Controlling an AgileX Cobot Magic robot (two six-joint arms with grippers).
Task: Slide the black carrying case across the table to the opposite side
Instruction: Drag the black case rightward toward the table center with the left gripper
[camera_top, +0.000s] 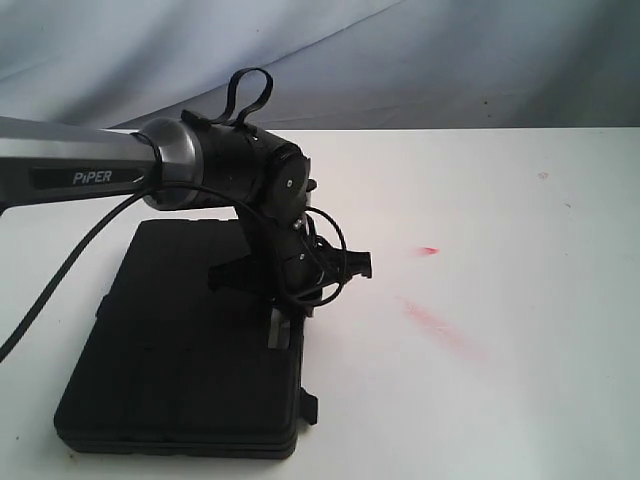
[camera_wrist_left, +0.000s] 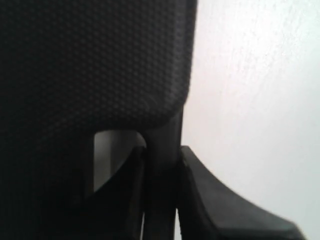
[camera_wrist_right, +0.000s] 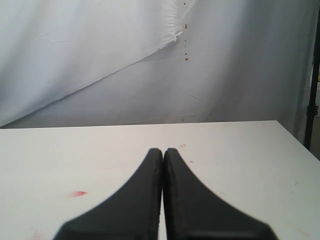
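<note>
The black carrying case (camera_top: 180, 340) lies flat on the white table (camera_top: 520, 200), at the near left. My left gripper (camera_top: 283, 330) points down at the case's right edge. In the left wrist view the textured case (camera_wrist_left: 100, 65) fills most of the picture, and the left gripper (camera_wrist_left: 162, 152) is shut on the case's handle bar, one finger on each side of it. My right gripper (camera_wrist_right: 163, 150) is out of the exterior view; it hangs shut over bare table (camera_wrist_right: 250, 150) with nothing between its fingers.
Red smudges (camera_top: 428, 250) mark the tabletop right of the case, and one red smudge (camera_wrist_right: 77, 193) shows in the right wrist view. A white cloth backdrop (camera_top: 400, 60) hangs behind the table's far edge. A dark stand (camera_wrist_right: 314, 90) is past the table's side.
</note>
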